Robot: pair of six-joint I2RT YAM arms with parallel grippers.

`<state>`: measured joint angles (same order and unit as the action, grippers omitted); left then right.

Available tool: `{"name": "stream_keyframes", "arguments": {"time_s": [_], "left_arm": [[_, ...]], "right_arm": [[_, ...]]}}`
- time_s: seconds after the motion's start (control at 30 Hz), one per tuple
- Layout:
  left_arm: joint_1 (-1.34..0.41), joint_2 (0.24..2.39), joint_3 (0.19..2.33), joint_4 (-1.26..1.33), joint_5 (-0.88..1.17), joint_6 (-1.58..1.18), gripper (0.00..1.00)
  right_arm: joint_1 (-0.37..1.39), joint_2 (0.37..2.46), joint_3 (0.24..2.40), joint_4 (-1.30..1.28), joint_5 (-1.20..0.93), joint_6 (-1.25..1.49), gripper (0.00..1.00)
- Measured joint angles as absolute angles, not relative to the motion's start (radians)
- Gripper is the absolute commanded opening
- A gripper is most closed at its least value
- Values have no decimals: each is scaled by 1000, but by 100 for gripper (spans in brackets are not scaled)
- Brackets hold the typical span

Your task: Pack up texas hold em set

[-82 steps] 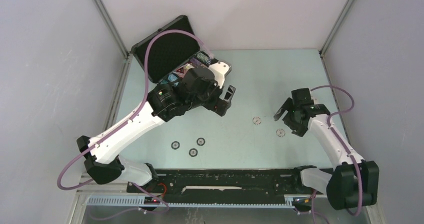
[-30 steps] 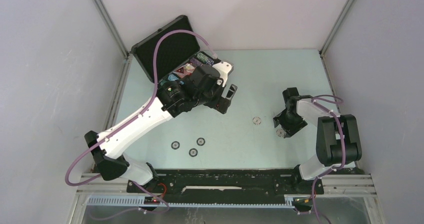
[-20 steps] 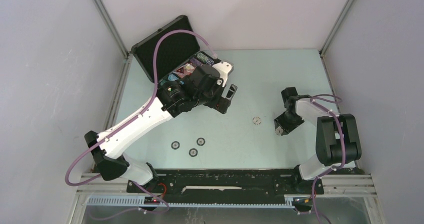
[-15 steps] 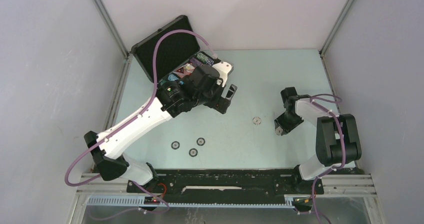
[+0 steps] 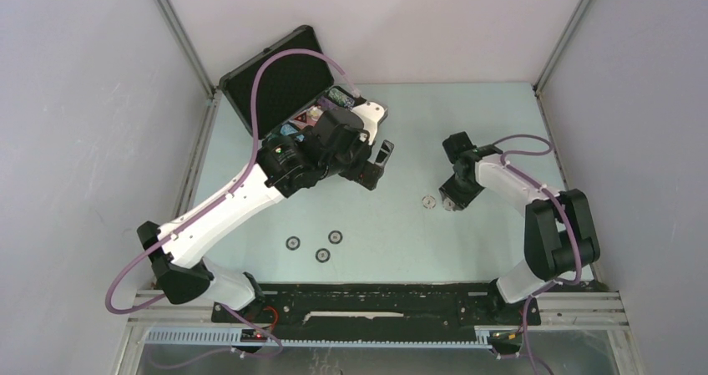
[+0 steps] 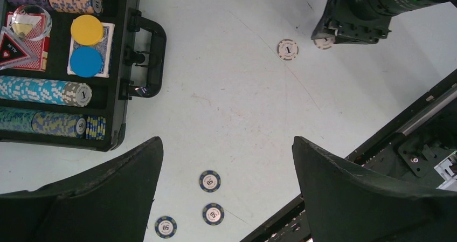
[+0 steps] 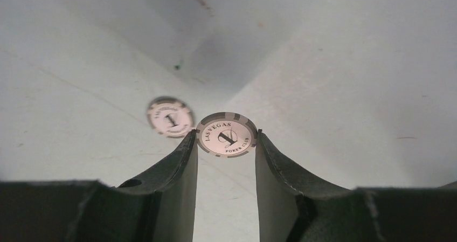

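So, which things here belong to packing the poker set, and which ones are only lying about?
Belong to the job:
- open case, with chip rows, card deck, yellow disc and blue disc inside
- held grey chip, pinched in the right hand
- other grey chip, on the table
- three dark chips, on the table

Only there:
- purple cables
- black rail at the near edge

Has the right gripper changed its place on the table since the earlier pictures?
Yes. In the top view the right gripper, clamping the held chip, has moved left, close to the loose grey chip, which stayed put.
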<state>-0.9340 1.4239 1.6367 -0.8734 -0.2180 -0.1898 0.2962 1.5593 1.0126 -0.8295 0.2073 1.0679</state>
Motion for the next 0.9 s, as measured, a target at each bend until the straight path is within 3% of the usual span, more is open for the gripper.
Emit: {"name": "stream_keyframes", "arguments": {"time_s": [0.37, 0.9], "left_arm": [[-931, 1415, 1637, -873, -227, -190, 95], [-907, 1380, 1636, -871, -224, -190, 95]], "right_arm": [[373, 1745, 1137, -806, 185, 1111, 37], [390, 1787, 1139, -763, 154, 1129, 43]]}}
